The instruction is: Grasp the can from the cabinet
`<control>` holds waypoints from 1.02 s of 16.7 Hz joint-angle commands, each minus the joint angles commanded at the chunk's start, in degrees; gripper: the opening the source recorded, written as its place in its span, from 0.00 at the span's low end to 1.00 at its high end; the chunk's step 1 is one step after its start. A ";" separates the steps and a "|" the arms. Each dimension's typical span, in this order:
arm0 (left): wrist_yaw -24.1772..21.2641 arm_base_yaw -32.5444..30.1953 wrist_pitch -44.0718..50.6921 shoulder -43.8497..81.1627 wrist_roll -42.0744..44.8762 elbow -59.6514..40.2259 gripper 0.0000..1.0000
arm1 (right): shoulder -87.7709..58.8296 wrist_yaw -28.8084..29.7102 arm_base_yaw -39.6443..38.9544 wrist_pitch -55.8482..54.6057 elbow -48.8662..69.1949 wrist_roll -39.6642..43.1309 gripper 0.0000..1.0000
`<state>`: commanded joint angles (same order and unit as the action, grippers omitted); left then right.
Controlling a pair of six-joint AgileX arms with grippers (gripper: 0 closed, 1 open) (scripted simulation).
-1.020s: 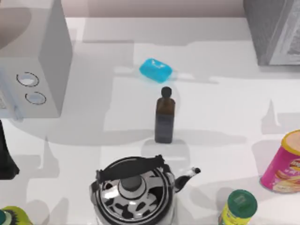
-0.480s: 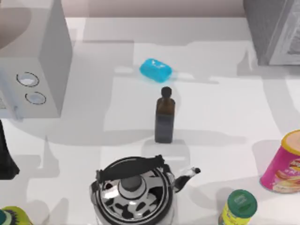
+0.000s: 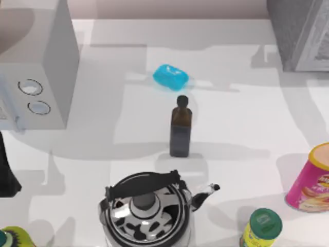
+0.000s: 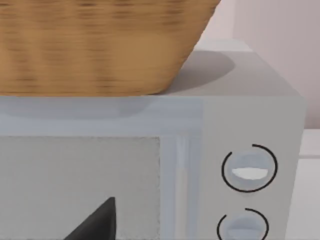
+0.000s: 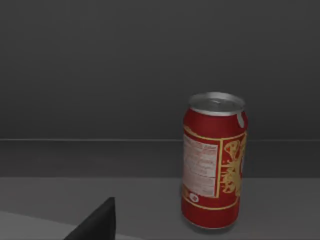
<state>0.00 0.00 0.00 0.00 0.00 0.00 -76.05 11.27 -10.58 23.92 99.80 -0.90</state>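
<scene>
Red aluminium can with gold print (image 5: 215,162) was seen upright inside the dark grey cabinet (image 5: 100,75), so the approach step was judged in hand, a centred advance was needed next, and the state of the right gripper could not be told.

Kettle (image 3: 146,208), dark bottle (image 3: 180,128), blue soap (image 3: 170,76), microwave (image 3: 36,67)

White tabletop (image 3: 247,118), glossy, soft grey shadows across it. Pale pinkish wall (image 3: 169,7) runs along the far edge. Grey microwave (image 3: 38,72) on the left side, two round dials on its front; left wrist view shows a woven wicker basket (image 4: 95,45) sitting on top of it and the same pink wall behind. Grey cabinet (image 3: 300,33) at the far right corner; right wrist view shows its interior dark grey, with a flat shelf. Lighting diffuse, overhead.
</scene>
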 joint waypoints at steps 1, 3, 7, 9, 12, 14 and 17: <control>0.00 0.00 0.00 0.00 0.00 0.00 1.00 | 0.00 0.00 0.00 0.00 0.00 0.00 1.00; 0.00 0.00 0.00 0.00 0.00 0.00 1.00 | 0.20 -0.06 0.24 -0.10 -0.16 0.00 1.00; 0.00 0.00 0.00 0.00 0.00 0.00 1.00 | -1.43 0.02 0.42 -3.72 -1.88 0.40 1.00; 0.00 0.00 0.00 0.00 0.00 0.00 1.00 | -2.95 0.00 0.49 -6.87 -3.42 0.32 1.00; 0.00 0.00 0.00 0.00 0.00 0.00 1.00 | -4.20 -0.01 0.55 -9.54 -4.70 0.21 1.00; 0.00 0.00 0.00 0.00 0.00 0.00 1.00 | -4.20 -0.01 0.55 -9.54 -4.70 0.21 1.00; 0.00 0.00 0.00 0.00 0.00 0.00 1.00 | -4.98 -0.12 0.66 -9.44 -3.72 0.21 1.00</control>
<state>0.00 0.00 0.00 0.00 0.00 0.00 -81.03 11.15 -9.92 14.48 96.08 -0.69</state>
